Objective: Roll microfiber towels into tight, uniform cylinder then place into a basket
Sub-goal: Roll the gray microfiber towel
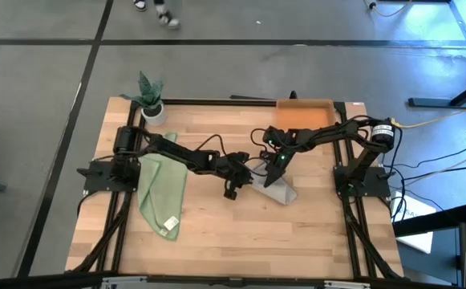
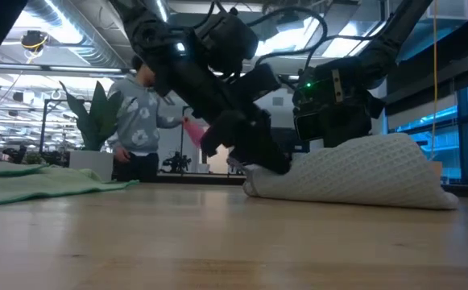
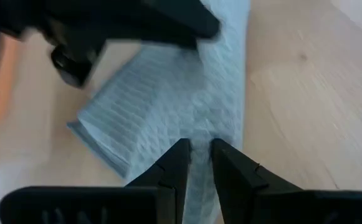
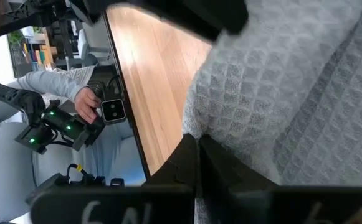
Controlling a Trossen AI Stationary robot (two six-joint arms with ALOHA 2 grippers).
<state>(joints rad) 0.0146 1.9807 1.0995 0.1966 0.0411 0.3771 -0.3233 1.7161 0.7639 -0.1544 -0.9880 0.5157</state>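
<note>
The light grey towel (image 1: 279,193) lies bunched into a low mound (image 2: 362,169) on the table, right of centre. My left gripper (image 1: 234,186) reaches in from the table's left and is still partly open at the mound's left end (image 3: 198,155). My right gripper (image 1: 279,167) comes from the right and is shut at the towel's far edge (image 4: 197,146). A light green towel (image 1: 162,193) lies flat at the left, under my left arm. The orange basket (image 1: 305,116) stands at the far edge. My left gripper has the grey towel's left end (image 3: 199,134) between its two slightly parted fingers, not yet pinched, a narrow strip of cloth showing in the gap. The fingers slant down from the table's left. The towel rests on the table. My right gripper's shut fingertips (image 4: 187,152) meet the towel's far edge (image 4: 199,127), where the cloth puckers toward them. The fingers themselves hide how much cloth lies between them. They slant down from the far right, and the towel stays on the table.
A small white plant pot (image 1: 152,108) stands at the far left corner. Bare wood lies along the near half of the table (image 1: 241,241). A person (image 2: 141,121) stands beyond the far edge.
</note>
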